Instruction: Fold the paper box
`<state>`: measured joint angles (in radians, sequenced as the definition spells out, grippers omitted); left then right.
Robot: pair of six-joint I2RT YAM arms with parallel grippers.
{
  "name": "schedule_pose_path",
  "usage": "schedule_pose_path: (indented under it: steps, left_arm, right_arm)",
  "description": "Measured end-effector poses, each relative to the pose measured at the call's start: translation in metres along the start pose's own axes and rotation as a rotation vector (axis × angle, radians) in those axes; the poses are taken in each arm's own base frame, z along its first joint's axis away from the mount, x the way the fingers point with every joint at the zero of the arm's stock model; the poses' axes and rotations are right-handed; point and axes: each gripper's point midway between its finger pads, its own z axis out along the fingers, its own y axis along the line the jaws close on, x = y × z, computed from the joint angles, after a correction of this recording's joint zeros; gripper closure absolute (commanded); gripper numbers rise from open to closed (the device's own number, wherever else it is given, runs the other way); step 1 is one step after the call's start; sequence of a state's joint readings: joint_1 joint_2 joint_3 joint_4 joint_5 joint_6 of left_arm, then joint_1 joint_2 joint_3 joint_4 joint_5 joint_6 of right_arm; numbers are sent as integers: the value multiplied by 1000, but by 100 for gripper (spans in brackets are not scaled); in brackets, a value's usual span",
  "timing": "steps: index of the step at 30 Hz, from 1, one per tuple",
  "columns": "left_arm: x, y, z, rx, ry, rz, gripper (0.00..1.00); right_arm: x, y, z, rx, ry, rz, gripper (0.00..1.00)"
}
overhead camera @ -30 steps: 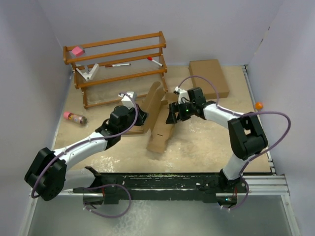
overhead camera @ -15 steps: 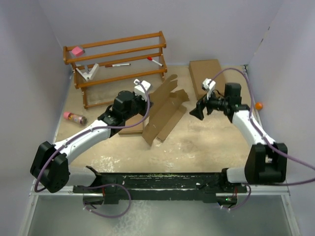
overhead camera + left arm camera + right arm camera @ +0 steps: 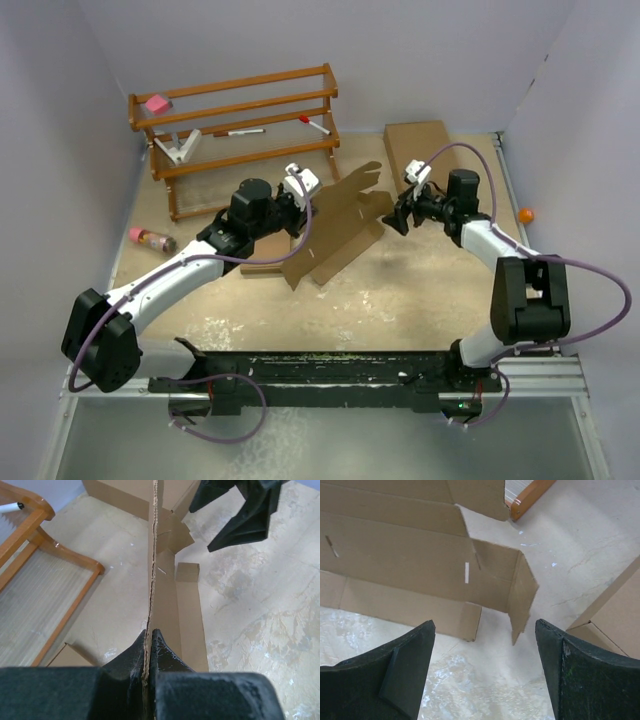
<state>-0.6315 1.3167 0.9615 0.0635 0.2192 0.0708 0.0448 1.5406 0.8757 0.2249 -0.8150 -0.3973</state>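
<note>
The paper box (image 3: 338, 232), a brown cardboard blank with notched flaps and thin slits, hung tilted over the mottled beige counter (image 3: 420, 290), pinched in the jaws of the left gripper (image 3: 149, 642). The right gripper (image 3: 484, 625) held its jaws wide beside the end flap.

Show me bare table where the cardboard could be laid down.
Bare tabletop lies on the near side of the cardboard, between left arm and right arm. Crowded at the back: rack, flat box, left tool and right tool.
</note>
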Motion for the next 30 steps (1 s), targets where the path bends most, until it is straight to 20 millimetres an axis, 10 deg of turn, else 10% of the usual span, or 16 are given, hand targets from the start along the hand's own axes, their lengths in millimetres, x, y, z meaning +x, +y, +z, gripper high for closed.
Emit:
schedule_pose_path:
  steps: [8,14,30]
  left_arm:
    - [-3,-11,-2,67,-9,33,96]
    - [-12,-17,-7,103,-38,64,96]
    - [-51,-26,-7,177,-151,367,96]
  right_arm:
    - [6,-20,6,70,25,-1,44]
    - [14,-28,9,104,39,12,98]
    - [-16,-22,-28,336,-219,-85,100]
